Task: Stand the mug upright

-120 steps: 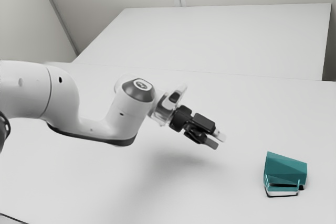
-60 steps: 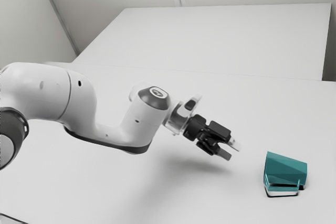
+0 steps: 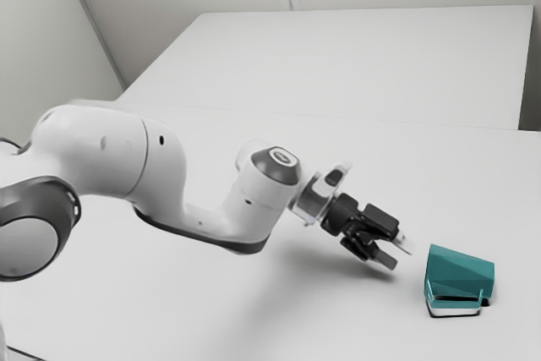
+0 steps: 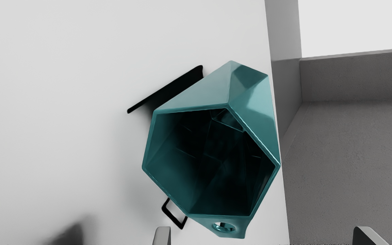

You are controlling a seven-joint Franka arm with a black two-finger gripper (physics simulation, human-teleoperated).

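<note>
Near the faceted teal mug [image 3: 459, 271], tipped on its side, your jaws stand wide apart, empty.

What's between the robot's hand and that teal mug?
Bare white tabletop lies between the hand and the teal mug, with nothing else there, as the exterior view shows.

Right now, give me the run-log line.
gripper open, short of mug | mug on its side, mouth toward gripper | not upright
</note>
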